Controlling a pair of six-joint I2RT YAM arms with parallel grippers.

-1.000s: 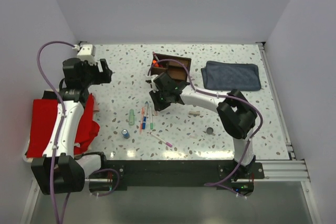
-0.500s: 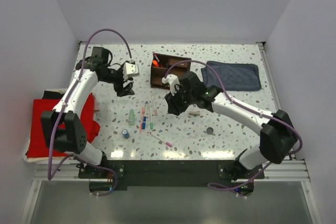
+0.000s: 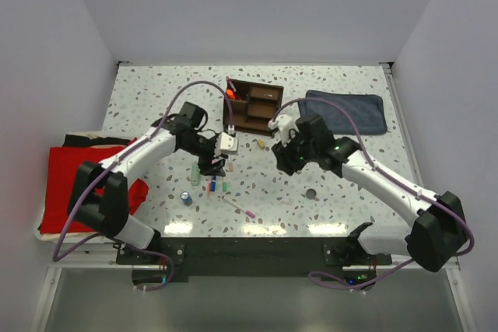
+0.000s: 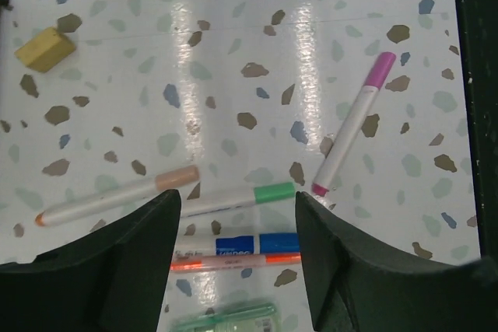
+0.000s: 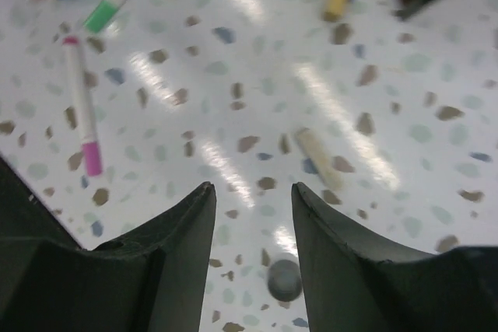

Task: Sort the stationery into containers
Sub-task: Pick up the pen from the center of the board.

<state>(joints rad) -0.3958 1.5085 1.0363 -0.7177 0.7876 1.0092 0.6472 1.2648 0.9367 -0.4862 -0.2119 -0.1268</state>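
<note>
The left gripper (image 3: 212, 163) hangs right over the bunch of pens (image 3: 210, 186) in the middle of the table (image 3: 366, 184), jaws spread wide and holding nothing; it is plainly the nearer arm. Seen from its wrist, the green-capped pen (image 4: 237, 199) lies directly under the gap, but its long axis runs from one finger to the other, so I'd guess the wrist needs a quarter turn. The right gripper (image 3: 283, 159), partly open and empty, hovers near the dark disc (image 5: 285, 279). The wooden organizer (image 3: 253, 106) sits just beyond both.
</note>
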